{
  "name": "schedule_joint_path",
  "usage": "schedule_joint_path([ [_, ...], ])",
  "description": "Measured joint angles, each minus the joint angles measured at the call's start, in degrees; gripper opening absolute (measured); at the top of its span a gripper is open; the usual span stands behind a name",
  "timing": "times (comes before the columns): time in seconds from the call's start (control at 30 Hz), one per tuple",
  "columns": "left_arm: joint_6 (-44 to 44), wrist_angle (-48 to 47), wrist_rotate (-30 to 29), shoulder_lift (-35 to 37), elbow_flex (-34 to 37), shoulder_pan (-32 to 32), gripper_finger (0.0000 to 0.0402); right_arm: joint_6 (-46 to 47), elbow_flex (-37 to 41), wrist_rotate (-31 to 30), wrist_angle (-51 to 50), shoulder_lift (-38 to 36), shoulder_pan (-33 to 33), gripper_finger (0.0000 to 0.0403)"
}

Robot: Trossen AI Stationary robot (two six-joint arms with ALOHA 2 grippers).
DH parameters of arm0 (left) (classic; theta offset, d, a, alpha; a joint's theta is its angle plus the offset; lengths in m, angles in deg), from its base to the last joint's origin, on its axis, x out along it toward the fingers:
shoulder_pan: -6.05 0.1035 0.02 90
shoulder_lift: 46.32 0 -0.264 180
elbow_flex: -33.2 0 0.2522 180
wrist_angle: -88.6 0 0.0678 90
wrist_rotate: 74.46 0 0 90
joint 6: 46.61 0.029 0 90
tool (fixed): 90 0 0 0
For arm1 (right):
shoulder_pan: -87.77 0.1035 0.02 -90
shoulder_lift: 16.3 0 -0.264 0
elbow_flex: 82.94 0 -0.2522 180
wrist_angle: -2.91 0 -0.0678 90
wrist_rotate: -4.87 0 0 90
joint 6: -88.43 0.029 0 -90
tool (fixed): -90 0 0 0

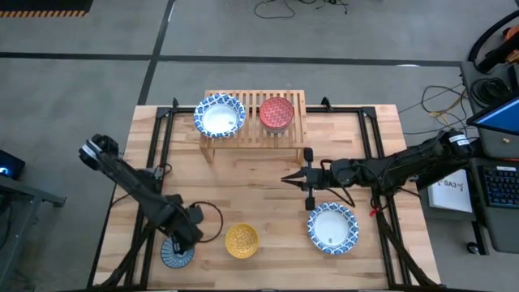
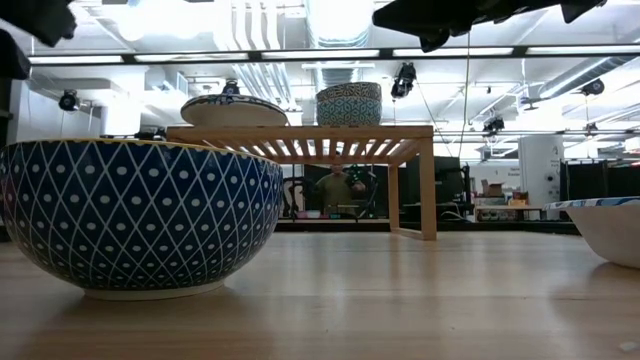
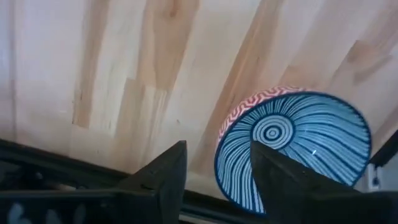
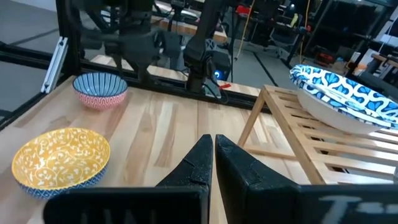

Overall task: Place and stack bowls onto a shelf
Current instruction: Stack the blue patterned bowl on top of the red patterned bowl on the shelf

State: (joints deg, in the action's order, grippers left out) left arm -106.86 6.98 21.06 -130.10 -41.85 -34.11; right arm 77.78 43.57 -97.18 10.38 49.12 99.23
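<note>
Left hand [image 1: 180,240] sits lower left of the high view, directly over the small grey-blue striped bowl with red zigzag outside [image 1: 177,254]. Its fingers [image 3: 163,180] are parted, one just inside the rim, the other outside above the wood table [image 1: 259,191]; can't tell if they touch the bowl. Right hand [image 1: 286,178] is mid-frame, fingers pressed together, holding nothing, in front of the low light-wood slatted shelf [image 1: 293,130]. On the shelf: wide white bowl with blue patterned rim [image 1: 219,116] and small red patterned bowl [image 1: 276,113], side by side. Small yellow patterned bowl [image 1: 242,240] bottom centre, second white blue-rimmed bowl [image 1: 332,228] lower right. Low view adds the yellow bowl's blue diamond-patterned outside and a person far behind the shelf. Right wrist view shows yellow and striped bowls apart.
</note>
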Motion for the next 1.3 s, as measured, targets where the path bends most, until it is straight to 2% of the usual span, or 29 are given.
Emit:
schedule_joint_path([
  [0.23,8.67,0.25,-0.21,-4.52,0.74,-4.23,0.0200,0.26,0.00,-0.02,0.59,0.34,0.00,0.0009],
  [0.37,9.54,1.43,-0.02,-5.60,2.45,-4.87,0.0200,0.25,0.00,-0.02,0.60,0.38,0.00,0.0009],
  [0.53,9.13,8.51,0.02,-4.85,6.25,-4.92,0.0184,0.63,0.00,-0.02,0.68,0.38,0.00,0.0009],
  [0.67,9.04,11.43,0.02,-4.45,8.71,-4.90,0.0159,0.78,0.00,-0.02,0.70,0.38,0.00,0.0009],
  [0.8,9.02,11.87,0.03,-4.40,9.76,-4.92,0.0118,0.98,0.00,-0.02,0.70,0.38,0.00,0.0009],
  [1.0,12.87,11.89,0.09,-4.36,9.92,-5.41,0.0019,1.87,0.00,-0.02,0.68,0.38,0.00,0.0009],
  [1.17,13.60,12.00,-0.70,-3.56,9.90,-5.65,0.0008,2.24,0.00,-0.02,0.60,0.38,0.00,0.0009],
  [1.3,13.79,11.33,-4.02,-1.02,9.97,-6.01,0.0004,2.40,0.00,-0.02,0.55,0.38,0.00,0.0009],
])
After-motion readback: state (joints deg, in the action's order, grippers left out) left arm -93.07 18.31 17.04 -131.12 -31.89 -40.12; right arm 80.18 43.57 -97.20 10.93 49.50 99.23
